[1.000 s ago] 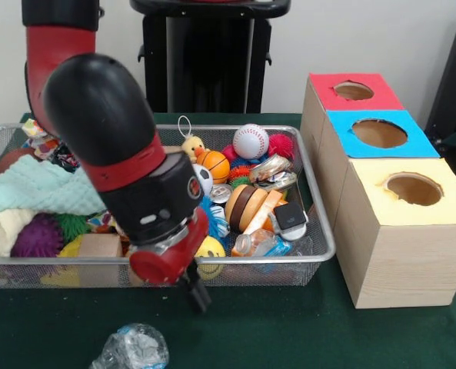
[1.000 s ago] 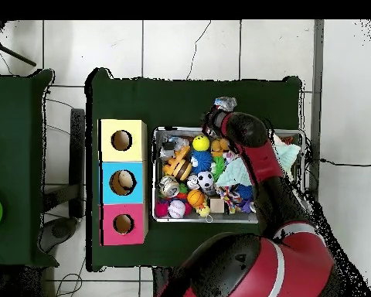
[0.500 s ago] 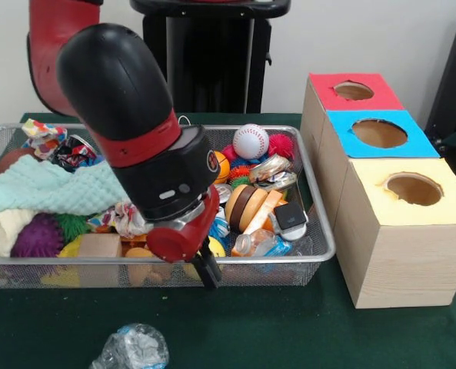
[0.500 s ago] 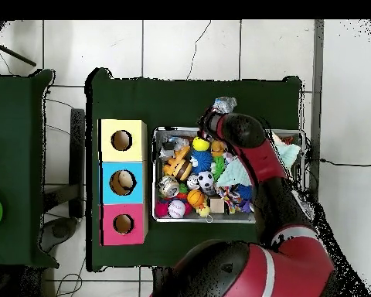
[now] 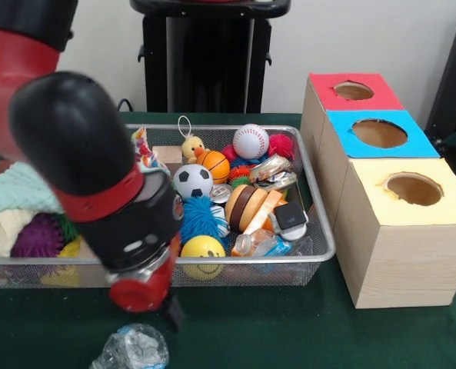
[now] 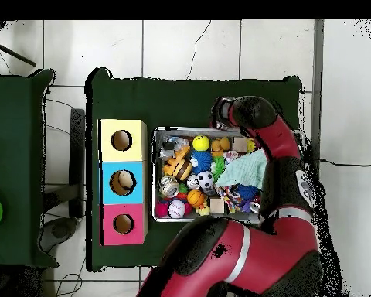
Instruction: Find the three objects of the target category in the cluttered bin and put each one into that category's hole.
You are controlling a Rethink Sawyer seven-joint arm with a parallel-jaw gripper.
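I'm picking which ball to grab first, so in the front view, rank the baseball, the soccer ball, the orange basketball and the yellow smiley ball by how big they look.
Largest to smallest as they look:
1. Yellow smiley ball, though it sits nearest the camera, so this is unsure.
2. Soccer ball and baseball: too alike to rank.
3. Orange basketball.

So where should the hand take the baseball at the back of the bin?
Take the baseball across its widest part, coming straight down from above. It sits high on the pile with its top bare, while the orange ball and the red spiky ball crowd its sides.
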